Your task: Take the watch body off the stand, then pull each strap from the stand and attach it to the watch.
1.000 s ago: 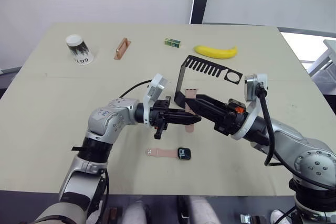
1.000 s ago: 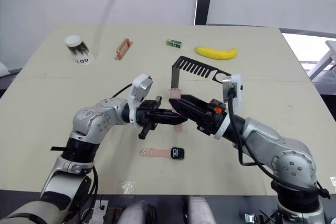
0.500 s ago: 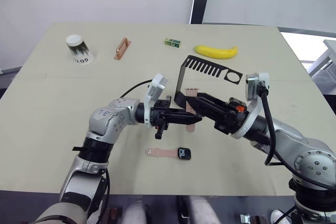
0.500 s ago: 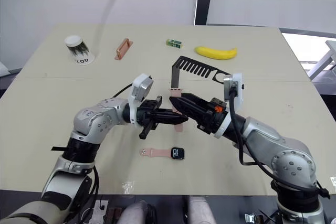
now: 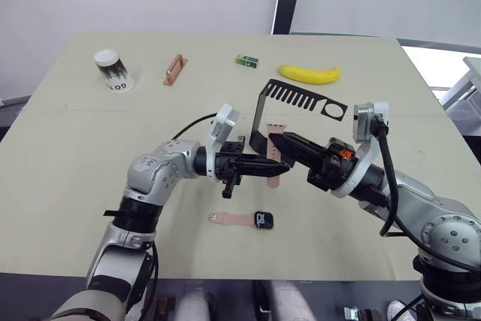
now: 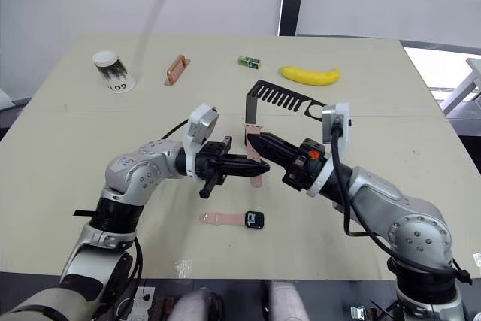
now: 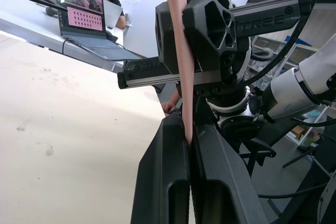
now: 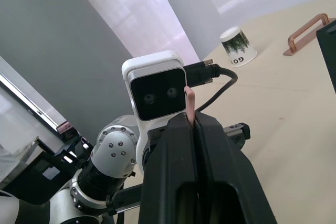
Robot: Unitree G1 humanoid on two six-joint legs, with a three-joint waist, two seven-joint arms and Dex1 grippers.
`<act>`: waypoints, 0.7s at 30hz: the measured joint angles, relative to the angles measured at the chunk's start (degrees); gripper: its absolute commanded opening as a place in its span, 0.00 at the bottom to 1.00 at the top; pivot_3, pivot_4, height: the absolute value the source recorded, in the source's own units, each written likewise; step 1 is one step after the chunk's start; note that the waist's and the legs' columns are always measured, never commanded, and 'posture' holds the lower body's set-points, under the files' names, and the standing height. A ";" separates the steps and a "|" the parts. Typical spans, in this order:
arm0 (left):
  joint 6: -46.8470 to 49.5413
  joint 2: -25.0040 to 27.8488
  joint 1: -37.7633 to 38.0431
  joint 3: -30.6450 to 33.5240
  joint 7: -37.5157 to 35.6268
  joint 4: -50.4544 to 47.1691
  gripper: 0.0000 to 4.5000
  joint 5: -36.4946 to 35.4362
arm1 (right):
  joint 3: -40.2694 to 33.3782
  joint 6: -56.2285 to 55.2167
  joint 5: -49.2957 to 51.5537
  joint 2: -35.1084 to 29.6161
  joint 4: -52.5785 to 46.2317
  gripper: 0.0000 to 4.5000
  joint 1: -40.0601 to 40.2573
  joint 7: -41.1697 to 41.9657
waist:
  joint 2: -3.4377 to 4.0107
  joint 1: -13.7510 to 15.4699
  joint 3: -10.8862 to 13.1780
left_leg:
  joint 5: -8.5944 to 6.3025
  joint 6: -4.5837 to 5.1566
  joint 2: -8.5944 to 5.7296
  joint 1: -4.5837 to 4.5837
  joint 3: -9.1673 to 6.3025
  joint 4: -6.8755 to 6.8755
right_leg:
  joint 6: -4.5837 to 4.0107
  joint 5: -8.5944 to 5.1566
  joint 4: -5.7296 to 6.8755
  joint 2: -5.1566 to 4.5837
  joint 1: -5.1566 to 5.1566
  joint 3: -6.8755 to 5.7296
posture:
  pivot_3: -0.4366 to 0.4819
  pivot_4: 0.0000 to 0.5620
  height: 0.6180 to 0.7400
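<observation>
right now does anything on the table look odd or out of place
The paper cup sits upside down near the table's far left corner. Both the left gripper and right gripper pinch one pink strap in mid-air, beside the stand.

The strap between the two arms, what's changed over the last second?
The right end effector has risen slightly and closed on one end of the strap. The left end effector stays shut on the other end. The watch body with its attached strap, the stand and the rest are unmoved.
</observation>
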 measured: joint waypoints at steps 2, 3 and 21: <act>0.03 0.00 -0.01 0.00 0.05 0.00 0.00 -0.04 | 0.00 -0.01 0.05 0.00 0.00 0.01 0.00 0.00 | 0.00 0.00 0.00 | 0.00 0.00 0.00 0.00 0.00 0.00 | 0.00 0.00 0.00 0.00 0.00 0.00 | 0.48 0.27 1.00; 0.04 0.00 -0.03 0.00 0.06 0.00 0.00 -0.04 | 0.00 -0.01 0.10 0.00 0.00 0.01 0.01 0.00 | 0.00 0.01 0.00 | 0.00 0.00 0.00 0.00 0.00 0.00 | 0.00 0.00 0.00 0.00 0.00 0.00 | 0.48 0.27 1.00; -10.65 14.03 3.45 -7.28 -7.46 -5.70 0.99 10.63 | -4.78 3.97 -4.33 -19.30 -7.99 0.00 10.40 15.08 | 0.05 0.62 0.04 | 0.00 0.10 -0.02 -0.07 -0.05 -0.43 | 0.07 0.04 -0.52 -0.05 0.03 -0.05 | 0.48 0.27 1.00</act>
